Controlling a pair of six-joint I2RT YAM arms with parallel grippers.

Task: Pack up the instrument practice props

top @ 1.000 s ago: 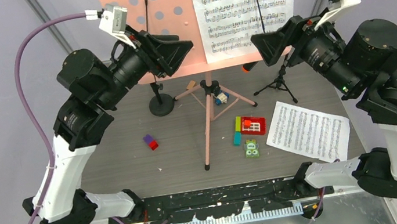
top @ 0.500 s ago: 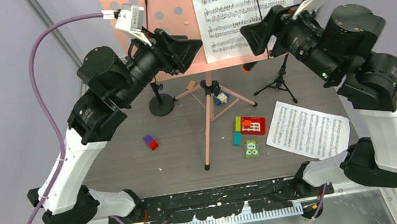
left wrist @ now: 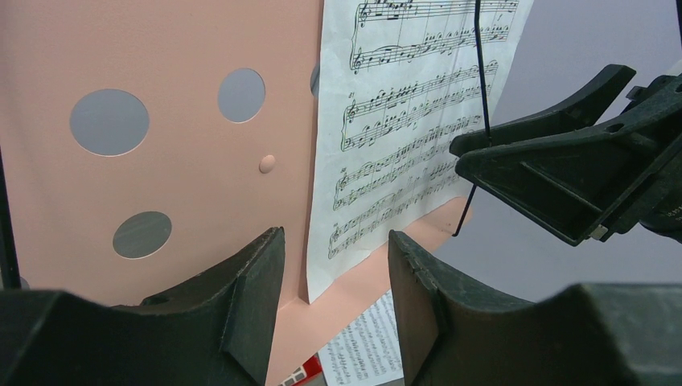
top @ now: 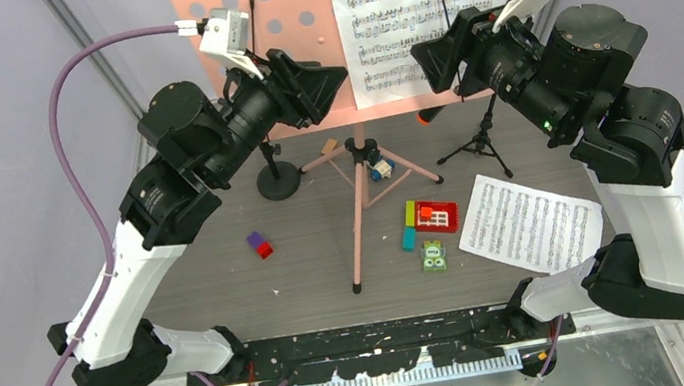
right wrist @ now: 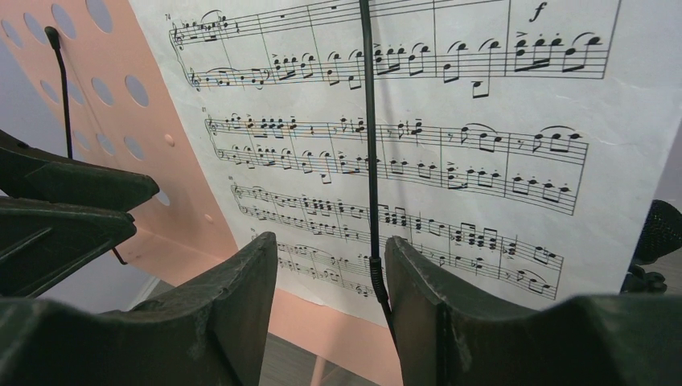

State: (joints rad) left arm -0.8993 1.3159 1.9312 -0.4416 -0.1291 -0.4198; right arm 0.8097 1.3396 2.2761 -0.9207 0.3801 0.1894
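The pink perforated sheet-music holder (top: pixel 254 24) stands at the back on its tripod legs (top: pixel 358 211). A white note sheet (top: pixel 413 11) rests on its ledge under a thin black page clip (right wrist: pixel 368 145). A second note sheet (top: pixel 529 224) lies flat at the right. My left gripper (top: pixel 327 82) is open and empty, just in front of the sheet's lower left corner (left wrist: pixel 322 281). My right gripper (top: pixel 435 59) is open and empty in front of the sheet's lower part (right wrist: pixel 450 233). Two black mic supports (top: pixel 277 179) (top: pixel 482 143) stand behind. The orange-tipped microphone (top: pixel 428 116) is partly hidden. No purple-headed microphone shows clearly.
Small toy bricks lie on the table: a purple and red pair (top: pixel 259 245), a red and green cluster (top: pixel 432 217) and a green piece (top: pixel 434 257). A blue toy car (top: pixel 378 168) sits by the tripod legs. Purple walls close in on both sides.
Both arms have moved inward toward the holder. The right gripper moved left to the sheet. The left gripper moved right. Both jaws stayed open.
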